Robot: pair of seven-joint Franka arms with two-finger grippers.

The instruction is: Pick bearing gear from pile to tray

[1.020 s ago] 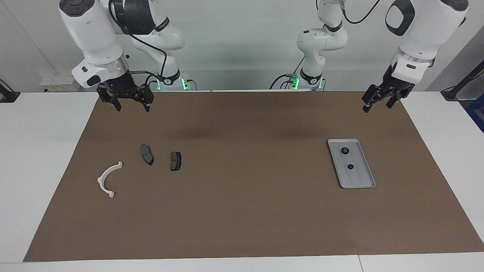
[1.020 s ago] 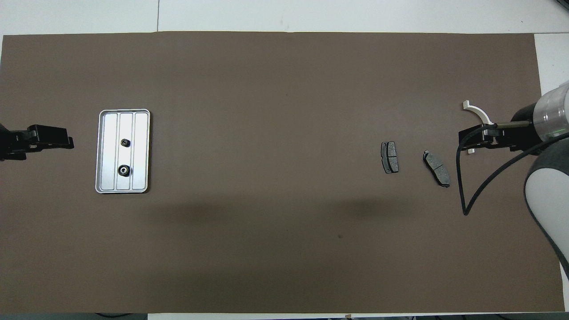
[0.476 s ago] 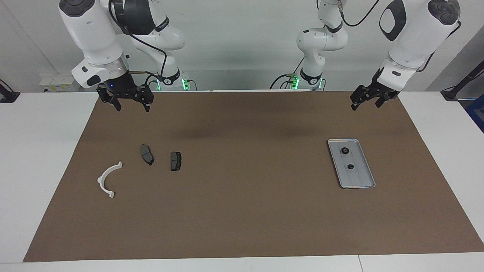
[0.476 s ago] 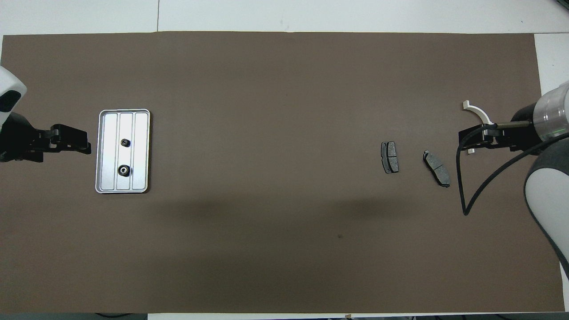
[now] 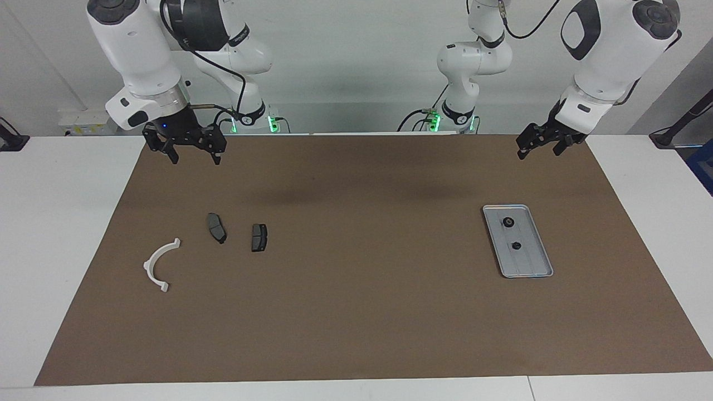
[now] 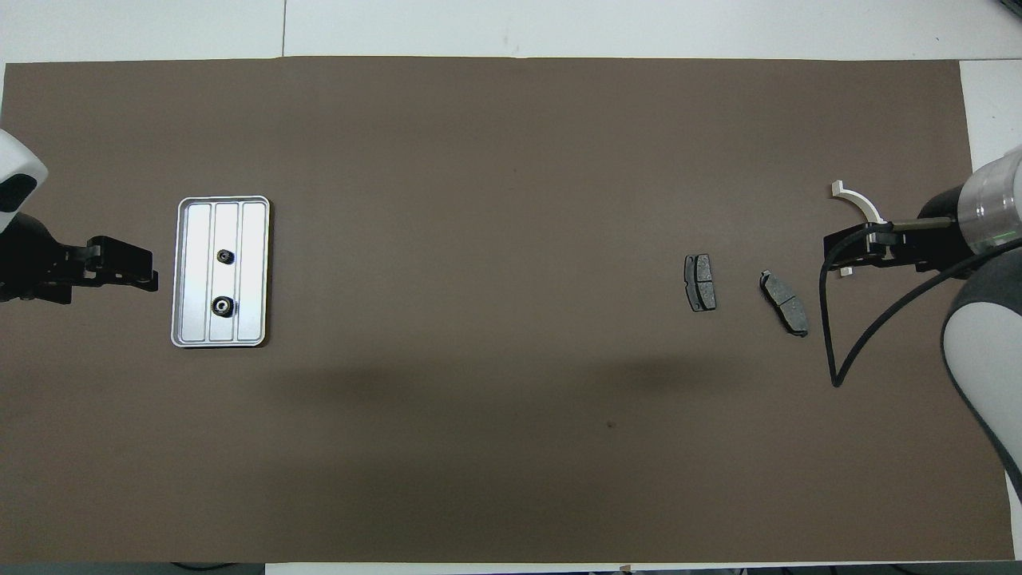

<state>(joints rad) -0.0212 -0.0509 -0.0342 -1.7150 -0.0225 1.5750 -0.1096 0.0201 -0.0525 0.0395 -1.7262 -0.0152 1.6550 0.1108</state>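
Gears (image 5: pixel 508 222) (image 5: pixel 516 245) sit in the tray (image 5: pixel 539 266) below the left pincer (image 5: pixel 537 146); none left under the right pincer (image 5: pixel 193 157). Both pincers hang apart, empty.

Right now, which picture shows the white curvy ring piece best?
The facing view: the white half-ring lies fully visible on the brown mat. In the overhead view the raised right gripper covers its middle, so only its ends show.
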